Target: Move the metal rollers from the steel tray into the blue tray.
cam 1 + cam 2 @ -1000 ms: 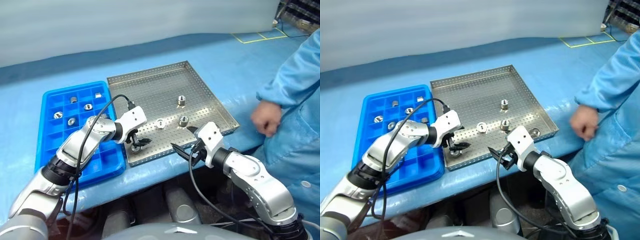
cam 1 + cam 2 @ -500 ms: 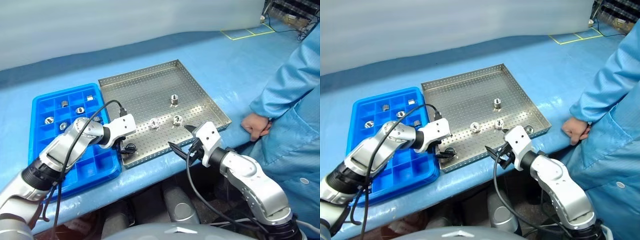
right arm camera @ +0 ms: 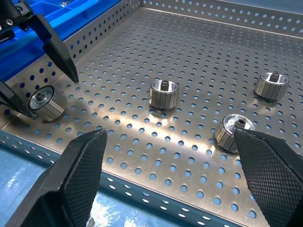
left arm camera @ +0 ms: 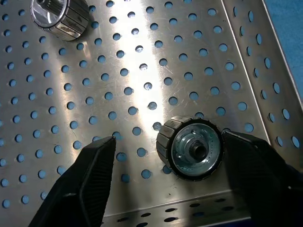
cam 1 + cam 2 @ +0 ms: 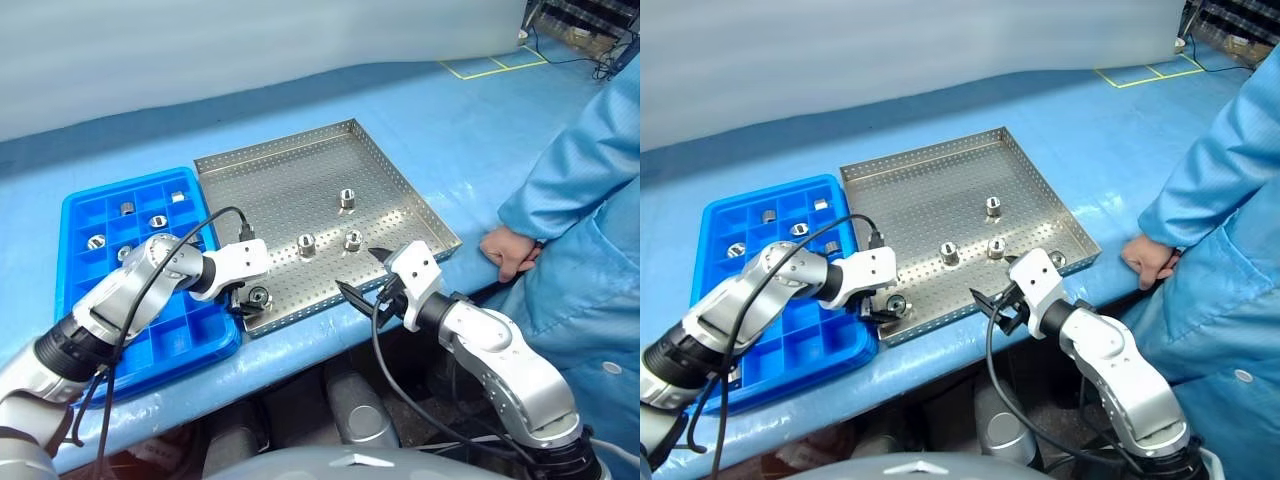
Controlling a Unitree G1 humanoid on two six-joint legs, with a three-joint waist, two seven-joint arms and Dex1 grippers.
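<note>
The steel tray (image 5: 270, 150) lies in the middle of the table with several metal rollers on its perforated floor. One roller (image 4: 191, 149) lies on its side by the tray's front left corner, between the fingers of my left gripper (image 5: 252, 298). That gripper is open: one finger (image 4: 251, 156) is at the roller's edge and the other finger (image 4: 94, 161) stands a gap away. Other rollers (image 5: 307, 243) (image 5: 353, 239) (image 5: 347, 198) stand mid-tray. My right gripper (image 5: 360, 272) hangs open over the tray's front rim, holding nothing. The blue tray (image 5: 75, 215) lies left of the steel tray.
Several rollers sit in the blue tray's far compartments (image 5: 158, 220). A person in a blue coat stands at the right, with a hand (image 5: 505, 250) resting on the table edge near the steel tray's front right corner. A black cable (image 5: 215, 215) loops over my left wrist.
My left gripper has shifted toward the steel tray's front left corner and narrowed its fingers around the roller there. The right gripper has stayed put. The camera has shifted.
</note>
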